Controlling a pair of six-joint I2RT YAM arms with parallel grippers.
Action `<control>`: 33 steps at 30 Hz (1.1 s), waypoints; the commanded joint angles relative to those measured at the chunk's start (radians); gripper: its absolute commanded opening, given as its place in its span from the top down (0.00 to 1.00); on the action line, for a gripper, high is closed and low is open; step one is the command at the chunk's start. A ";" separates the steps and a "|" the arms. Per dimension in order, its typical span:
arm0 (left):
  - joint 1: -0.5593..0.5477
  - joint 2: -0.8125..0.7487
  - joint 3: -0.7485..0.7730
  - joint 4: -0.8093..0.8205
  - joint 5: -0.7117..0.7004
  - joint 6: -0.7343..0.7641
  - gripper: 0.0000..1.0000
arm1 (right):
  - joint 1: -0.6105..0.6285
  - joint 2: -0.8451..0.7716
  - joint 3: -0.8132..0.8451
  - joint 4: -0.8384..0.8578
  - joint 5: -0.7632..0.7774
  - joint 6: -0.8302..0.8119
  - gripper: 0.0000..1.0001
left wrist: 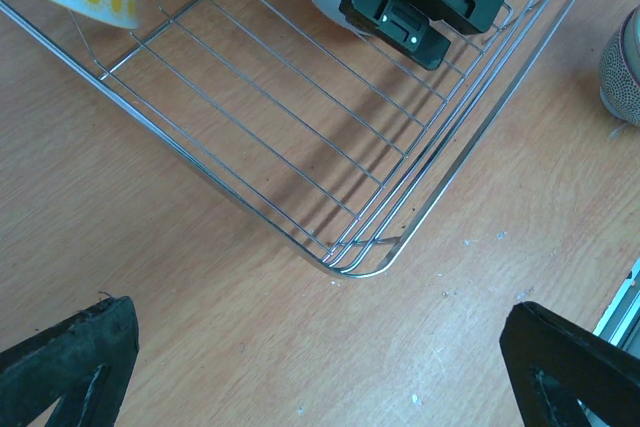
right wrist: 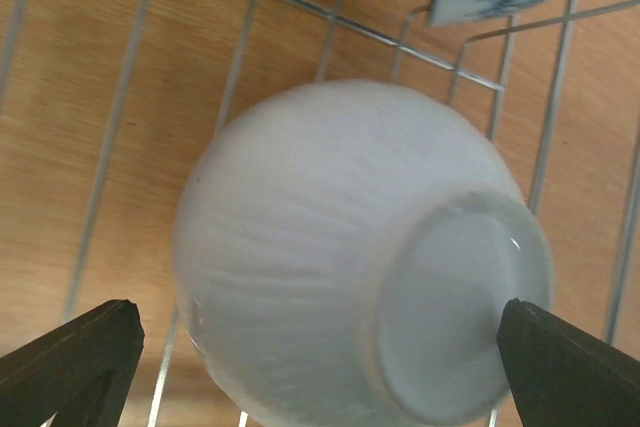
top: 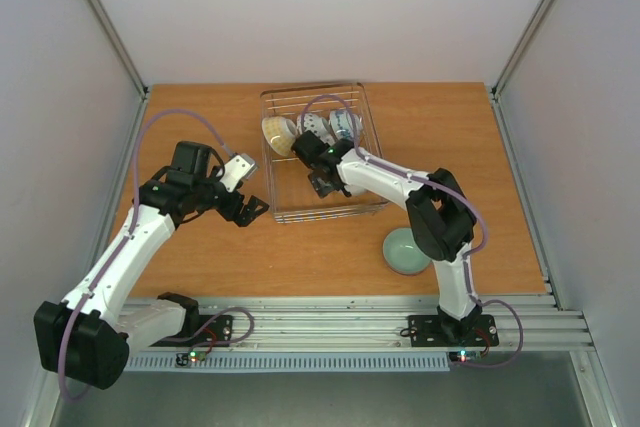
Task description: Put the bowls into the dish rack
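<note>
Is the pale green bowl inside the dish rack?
No, the pale green bowl stands on the table, outside the dish rack and near the right arm's base.

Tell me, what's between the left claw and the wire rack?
Only bare wooden table. The left wrist view shows the open left claw facing a corner of the dish rack, with nothing between them but a few tiny specks.

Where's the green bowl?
Top view: the green bowl sits on the table, right side, outside the dish rack, next to the right arm.
</note>
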 commanded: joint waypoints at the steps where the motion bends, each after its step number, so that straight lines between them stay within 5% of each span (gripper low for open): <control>1: -0.002 0.008 -0.007 0.020 0.018 0.013 0.01 | -0.001 -0.065 -0.030 0.074 -0.130 0.004 0.01; 13: -0.001 0.012 -0.007 0.014 0.026 0.018 0.01 | -0.001 -0.450 -0.223 0.193 -0.194 0.050 0.04; 21: -0.003 0.013 -0.001 0.004 0.042 0.022 0.01 | -0.001 -0.761 -0.442 0.070 -0.093 0.253 0.22; 33: -0.011 0.017 0.004 -0.011 0.050 0.025 0.01 | -0.001 -0.979 -0.736 -0.181 -0.094 0.583 0.56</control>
